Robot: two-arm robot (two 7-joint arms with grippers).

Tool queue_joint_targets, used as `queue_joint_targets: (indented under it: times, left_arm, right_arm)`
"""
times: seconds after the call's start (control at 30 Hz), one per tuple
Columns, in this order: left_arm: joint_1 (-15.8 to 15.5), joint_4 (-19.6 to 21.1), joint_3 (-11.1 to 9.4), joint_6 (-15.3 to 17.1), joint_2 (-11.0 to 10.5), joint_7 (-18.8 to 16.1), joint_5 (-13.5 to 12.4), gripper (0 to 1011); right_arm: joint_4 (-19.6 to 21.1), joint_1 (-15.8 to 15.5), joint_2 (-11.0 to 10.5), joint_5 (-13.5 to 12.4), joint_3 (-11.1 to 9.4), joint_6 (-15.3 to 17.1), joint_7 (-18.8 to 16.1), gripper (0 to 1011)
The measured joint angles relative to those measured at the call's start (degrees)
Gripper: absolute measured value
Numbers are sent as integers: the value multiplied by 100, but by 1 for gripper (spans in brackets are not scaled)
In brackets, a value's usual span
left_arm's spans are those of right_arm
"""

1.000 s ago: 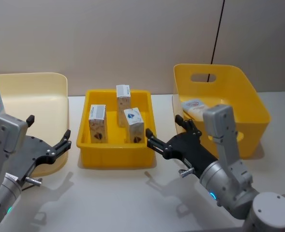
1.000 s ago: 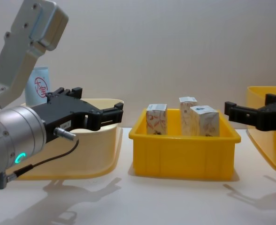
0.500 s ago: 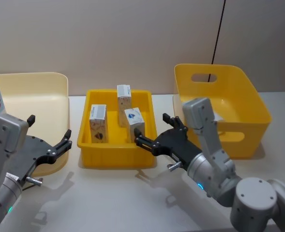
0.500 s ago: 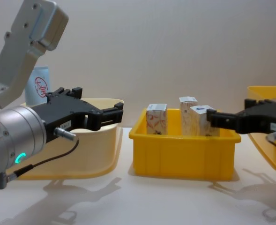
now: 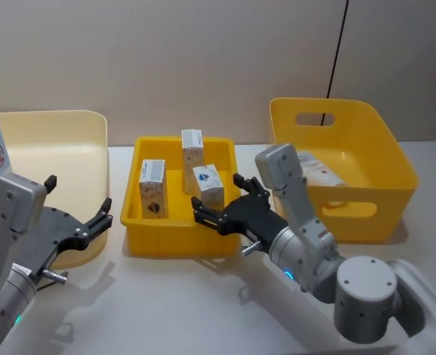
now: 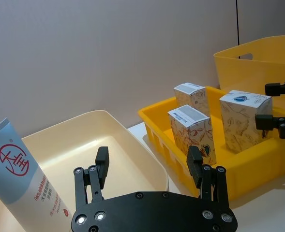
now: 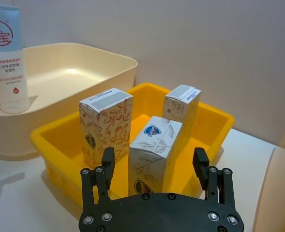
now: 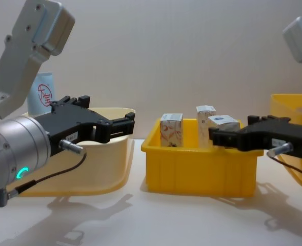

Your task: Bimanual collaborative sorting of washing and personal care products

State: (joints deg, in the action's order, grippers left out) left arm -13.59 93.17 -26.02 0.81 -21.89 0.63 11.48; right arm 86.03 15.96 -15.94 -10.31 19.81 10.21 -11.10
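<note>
Pale grey wall (image 5: pixel 203 59) backs a white table (image 5: pixel 166 296) carrying three containers. A second ago the right gripper (image 5: pixel 216 197) hung beside the deep yellow bin (image 5: pixel 384 159). It has since swung across to the shallow yellow tray (image 5: pixel 180 244). Its fingers are spread wide, and the blue-marked carton (image 7: pixel 154 145) stands upright between them with a gap on each side. The left gripper (image 5: pixel 78 192) has not shifted; it hovers with its fingers apart over the near rim of the cream bin (image 5: pixel 55 140).

Two more cartons stand in the tray. A patterned carton (image 5: pixel 152 188) is just outside the right gripper's left-hand finger. A third carton (image 5: pixel 192 151) stands past the fingertips, behind the blue-marked one. All three are upright and apart from each other.

In the cream bin a light-blue tube (image 6: pixel 21 174) with red print leans against the wall, off to the left gripper's left and clear of its fingers. In the deep yellow bin, behind the right gripper's wrist, a second tube (image 5: pixel 317 168) lies on the floor, partly hidden by the arm.
</note>
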Motion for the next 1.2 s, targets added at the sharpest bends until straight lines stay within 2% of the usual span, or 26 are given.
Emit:
queue_joint_targets:
  times: [0.23,0.7,0.9,0.97,1.0,1.2]
  left_arm:
    - [0,0,0,-2,0,0,0,1003]
    - [0,0,0,-2,0,0,0,1003]
    - [0,0,0,-2,0,0,0,1003]
    - [0,0,0,-2,0,0,0,1003]
    - [0,0,0,-2,0,0,0,1003]
    - [0,0,0,-1,0,0,0,1003]
  right_arm:
    - [-222,156,125,113,77,12,16,1001]
    - [-593,370,403,397,189,-39,284,979]
    - [-688,418,477,480,213,-65,371,837]
    - [-709,431,493,495,218,-71,388,762]
    - [-716,434,500,502,220,-73,396,762]
    - [-750,452,527,533,229,-79,426,566]
